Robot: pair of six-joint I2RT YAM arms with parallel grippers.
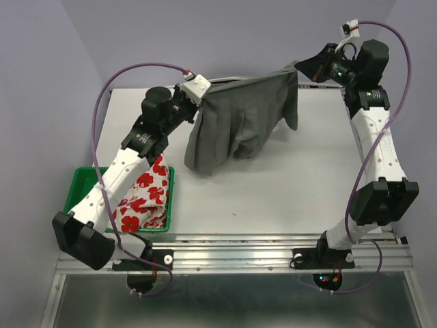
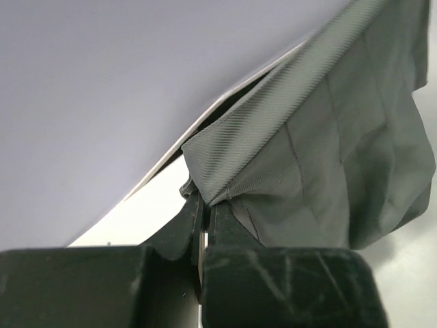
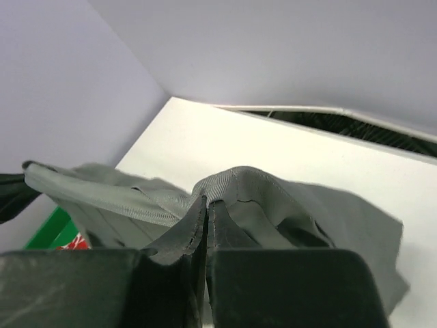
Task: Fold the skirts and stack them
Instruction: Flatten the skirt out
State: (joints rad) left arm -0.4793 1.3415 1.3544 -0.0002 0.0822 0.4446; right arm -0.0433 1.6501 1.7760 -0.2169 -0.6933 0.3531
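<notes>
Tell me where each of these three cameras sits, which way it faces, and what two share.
Top external: above and behind the bases, looking down on the table; both arms show, left gripper and right gripper holding up the grey skirt.
Left wrist: on the left arm, looking along its shut fingers at the skirt's waistband.
Right wrist: on the right arm, facing left across the table; its fingers pinch the waistband.
Shared: top and right wrist both show the green tray.

I see a plain dark grey skirt, a white skirt with red flowers, and a green tray.
</notes>
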